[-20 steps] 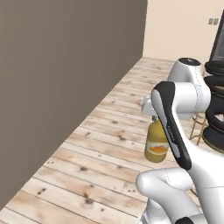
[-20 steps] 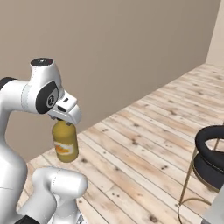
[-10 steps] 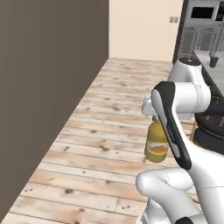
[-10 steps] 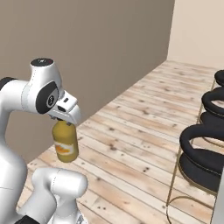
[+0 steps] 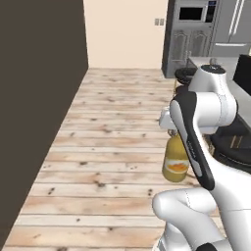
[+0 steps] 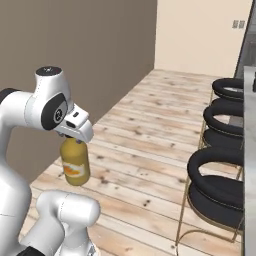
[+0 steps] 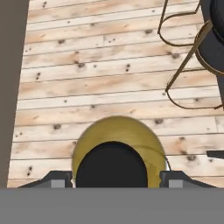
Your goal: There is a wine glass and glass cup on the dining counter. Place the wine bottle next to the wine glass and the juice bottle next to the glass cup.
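My gripper [image 5: 171,131] is shut on the neck of the juice bottle [image 5: 175,163], a squat bottle of yellow-orange liquid with an orange-white label. The bottle hangs upright in the air, well above the wooden floor, close in front of the arm. From the right side the gripper [image 6: 75,139] sits over the bottle [image 6: 75,164]. In the hand view the gripper [image 7: 116,177] frames the dark cap and yellow shoulders of the bottle [image 7: 116,138]. A strip of the dining counter [image 6: 249,115] runs along the right edge. The wine glass, glass cup and wine bottle are out of view.
Black round stools on gold frames [image 6: 221,172] stand in a row along the counter, also at the right [image 5: 236,141] and upper right [image 7: 211,30]. A dark brown wall [image 5: 34,98] rises on the left. Grey cabinets with an oven [image 5: 191,24] stand at the back.
The whole picture has swung: the camera turned, so the brown wall slid left and the stools and kitchen came into view. The bottle stays held in the same pose.
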{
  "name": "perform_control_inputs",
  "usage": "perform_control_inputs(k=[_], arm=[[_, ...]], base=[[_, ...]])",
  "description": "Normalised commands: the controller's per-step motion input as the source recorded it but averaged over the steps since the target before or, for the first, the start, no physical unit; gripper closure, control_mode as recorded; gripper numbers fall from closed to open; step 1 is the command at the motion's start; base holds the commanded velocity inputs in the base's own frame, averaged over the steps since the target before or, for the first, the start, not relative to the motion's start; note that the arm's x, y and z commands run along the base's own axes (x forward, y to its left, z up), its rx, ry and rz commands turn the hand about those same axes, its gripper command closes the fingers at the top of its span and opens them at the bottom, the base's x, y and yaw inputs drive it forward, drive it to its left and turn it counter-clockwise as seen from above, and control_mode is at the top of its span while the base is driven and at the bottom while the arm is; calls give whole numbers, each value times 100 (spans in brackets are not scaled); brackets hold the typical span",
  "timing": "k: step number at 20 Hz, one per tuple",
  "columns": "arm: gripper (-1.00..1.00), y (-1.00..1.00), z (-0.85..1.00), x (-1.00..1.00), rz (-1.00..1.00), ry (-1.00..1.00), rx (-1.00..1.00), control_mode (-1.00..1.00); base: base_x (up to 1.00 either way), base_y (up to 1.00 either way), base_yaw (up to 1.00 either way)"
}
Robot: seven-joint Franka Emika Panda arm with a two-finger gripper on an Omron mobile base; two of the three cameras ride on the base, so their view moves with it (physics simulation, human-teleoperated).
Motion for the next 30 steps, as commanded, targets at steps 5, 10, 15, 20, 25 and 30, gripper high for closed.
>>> perform_control_inputs(k=[5,10,15,20,25,30], arm=[[100,0,0,0,0,0,0,100],[100,0,0,0,0,0,0,100],[100,0,0,0,0,0,0,100],[100,0,0,0,0,0,0,100],[100,0,0,0,0,0,0,100],[100,0,0,0,0,0,0,100]], base=[[78,25,-29],[81,27,-26],[83,32,-25],[84,34,-24],[84,35,-24],[84,35,-23]])
